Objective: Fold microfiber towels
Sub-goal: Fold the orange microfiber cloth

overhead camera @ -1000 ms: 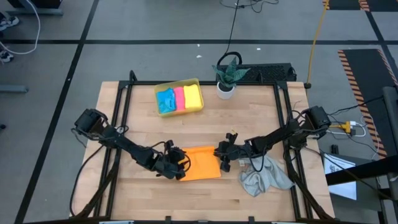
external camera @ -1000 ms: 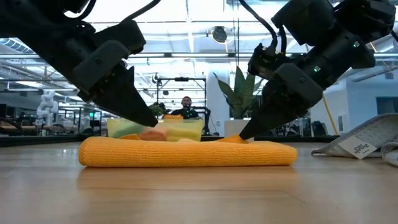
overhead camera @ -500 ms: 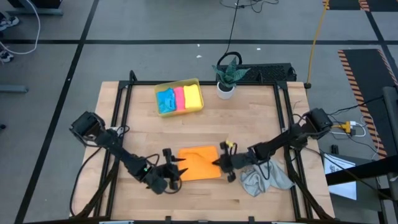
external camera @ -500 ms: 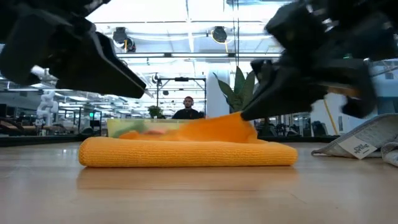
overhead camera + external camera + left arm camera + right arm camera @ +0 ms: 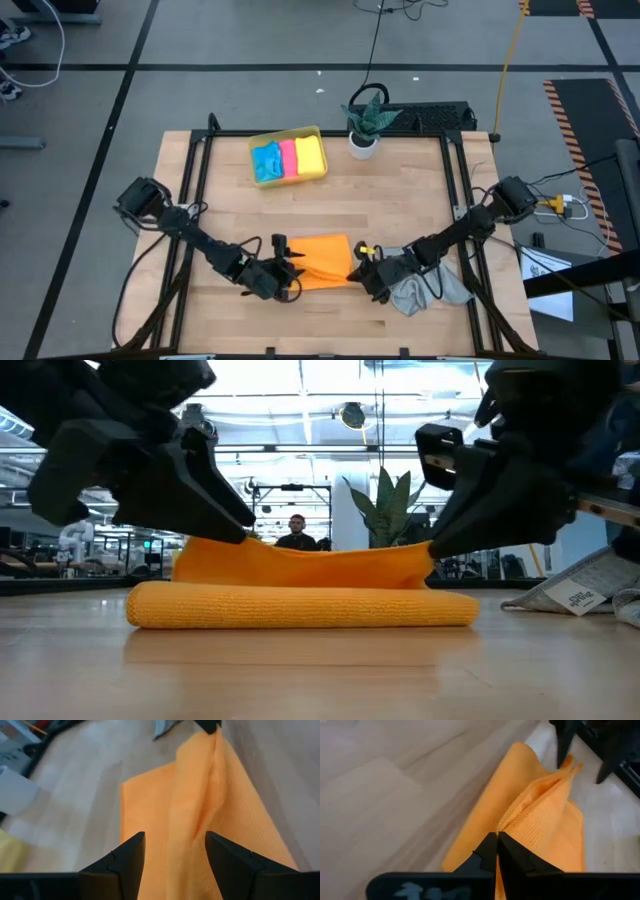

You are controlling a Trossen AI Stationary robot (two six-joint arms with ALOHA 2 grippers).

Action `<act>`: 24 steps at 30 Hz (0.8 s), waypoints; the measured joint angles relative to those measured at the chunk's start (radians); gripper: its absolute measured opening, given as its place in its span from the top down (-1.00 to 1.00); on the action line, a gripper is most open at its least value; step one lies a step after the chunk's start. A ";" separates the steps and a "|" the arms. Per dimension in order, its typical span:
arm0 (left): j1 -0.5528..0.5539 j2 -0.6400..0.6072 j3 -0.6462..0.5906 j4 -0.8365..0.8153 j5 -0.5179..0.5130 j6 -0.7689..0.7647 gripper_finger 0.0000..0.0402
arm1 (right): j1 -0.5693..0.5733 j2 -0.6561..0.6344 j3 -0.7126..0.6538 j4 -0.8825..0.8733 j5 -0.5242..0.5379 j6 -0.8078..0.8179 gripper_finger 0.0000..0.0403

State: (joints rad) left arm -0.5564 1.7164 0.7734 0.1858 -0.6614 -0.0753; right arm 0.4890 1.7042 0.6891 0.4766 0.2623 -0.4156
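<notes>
- The wooden table (image 5: 400,180) carries everything, and both my arms reach in over its near half.
- The orange towel (image 5: 322,261) lies folded near the front middle of the table, between my two grippers. In the low view its bottom layers sit flat as a thick roll, and its top layer is raised off them at both ends.
- The light grey towel (image 5: 425,290) lies crumpled just beside the orange one, on my right side, under my right arm.
- The translucent yellow tray (image 5: 288,135) sits well apart at the back of the table. It holds the bright blue towel (image 5: 266,161), the pink towel (image 5: 288,156) and the yellow towel (image 5: 311,154), side by side.
- A potted plant (image 5: 366,120) stands at the back edge, near the tray.
- My left gripper (image 5: 288,278) is at the orange towel's left end. In my left wrist view my fingers (image 5: 125,860) stand apart with the cloth running between them; I cannot tell whether they pinch it.
- My right gripper (image 5: 362,272) is at the towel's right end. My right wrist view shows my fingers (image 5: 487,852) pressed together, clamped on a raised fold of the orange cloth.
- A person (image 5: 296,532) shows far off in the room behind the table.
</notes>
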 joint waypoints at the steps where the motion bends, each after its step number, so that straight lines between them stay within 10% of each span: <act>1: 0.008 0.000 0.000 -0.003 0.019 -0.010 -0.04 | -0.006 0.000 0.000 0.004 0.000 0.000 0.99; 8: 0.016 0.000 0.000 -0.059 0.184 -0.035 -0.04 | -0.031 0.000 0.000 0.006 0.002 0.038 0.99; 16: -0.003 0.000 0.000 -0.134 -0.024 -0.041 -0.04 | -0.033 0.000 0.000 0.006 0.001 0.052 0.99; 24: 0.053 0.000 0.000 -0.084 0.029 0.016 -0.04 | -0.032 0.000 0.000 0.006 -0.001 0.050 0.99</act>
State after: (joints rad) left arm -0.5035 1.7164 0.7738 0.1017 -0.6320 -0.0590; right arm 0.4574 1.7042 0.6891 0.4824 0.2611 -0.3653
